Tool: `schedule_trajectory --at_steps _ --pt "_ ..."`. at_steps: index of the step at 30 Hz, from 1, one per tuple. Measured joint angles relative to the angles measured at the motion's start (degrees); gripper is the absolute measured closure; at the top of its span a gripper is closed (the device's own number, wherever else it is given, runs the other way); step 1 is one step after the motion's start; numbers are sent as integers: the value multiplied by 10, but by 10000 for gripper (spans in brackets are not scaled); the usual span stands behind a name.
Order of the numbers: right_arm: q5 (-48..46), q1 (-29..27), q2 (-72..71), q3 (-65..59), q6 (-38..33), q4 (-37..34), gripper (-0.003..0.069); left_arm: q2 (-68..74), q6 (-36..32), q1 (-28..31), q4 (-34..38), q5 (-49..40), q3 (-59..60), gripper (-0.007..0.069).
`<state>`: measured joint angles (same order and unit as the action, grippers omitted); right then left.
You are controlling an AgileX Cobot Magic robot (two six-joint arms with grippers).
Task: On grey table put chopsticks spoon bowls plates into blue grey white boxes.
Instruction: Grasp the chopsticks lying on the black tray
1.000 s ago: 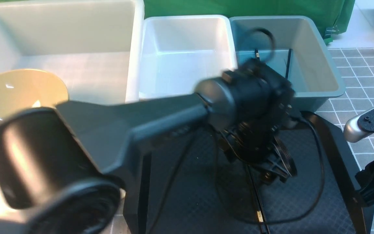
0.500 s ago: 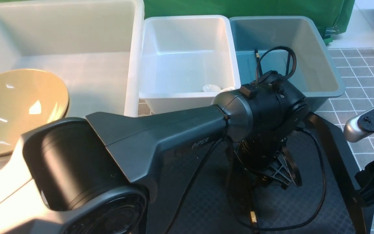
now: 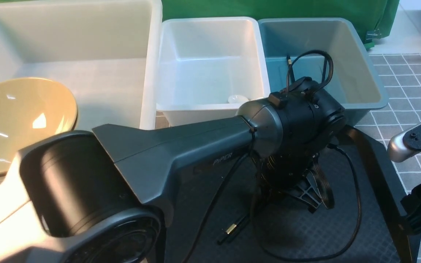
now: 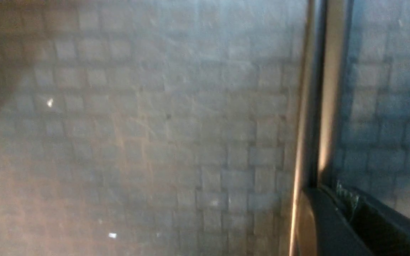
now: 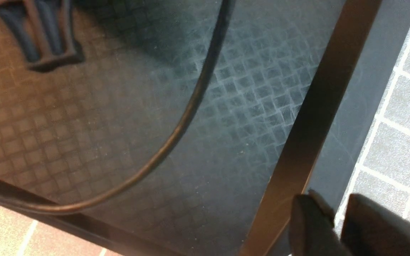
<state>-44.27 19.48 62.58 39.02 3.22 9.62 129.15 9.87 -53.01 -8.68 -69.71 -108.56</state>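
From the front: left arm stretched over the tray (image 3: pixel 342 237) at the table's (image 3: pixel 408 76) near edge, left pincer (image 3: pixel 298 193) down on the tray floor. Gone from wide apart to fully together within the last second. Swung the chopsticks (image 3: pixel 232 228) as well: earlier pointing at the near edge, now slanting toward the near-left corner, gold band clear of the wrist. Reads as a grip just taken, with opening and re-gripping over the tray presumably next. Along the far edge, from left: whitish box (image 3: pixel 152 65) with a bowl (image 3: pixel 13 124) inside; white box (image 3: pixel 210 20) with a small oval white piece, probably the spoon (image 3: pixel 236 98); blue box with two more sticks already in it.

From the left wrist: blurred. Two chopsticks side by side over the tray weave, running straight into a finger (image 4: pixel 329 227), so clamped rather than merely touched, by the look of it.

From the right wrist: right pincer (image 5: pixel 338 231) idle above the tray's right rim, beside bare table. Tips a little apart, nothing between them. Left arm's cable (image 5: pixel 190 106) looping across the tray; no tableware in sight here.
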Motion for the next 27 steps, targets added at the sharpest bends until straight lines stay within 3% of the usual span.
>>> schedule_trajectory --at_steps 13,16,22,27 --pt "1 0 -38 0 0 -1 474 -37 -13 6 22 0 1 627" --pt "1 0 -40 0 0 -1 471 -26 -17 7 23 -1 1 566" --pt "1 0 -40 0 0 0 464 -4 -29 7 21 0 1 363" --pt "2 0 -40 0 0 0 459 21 -32 7 16 1 -3 330"
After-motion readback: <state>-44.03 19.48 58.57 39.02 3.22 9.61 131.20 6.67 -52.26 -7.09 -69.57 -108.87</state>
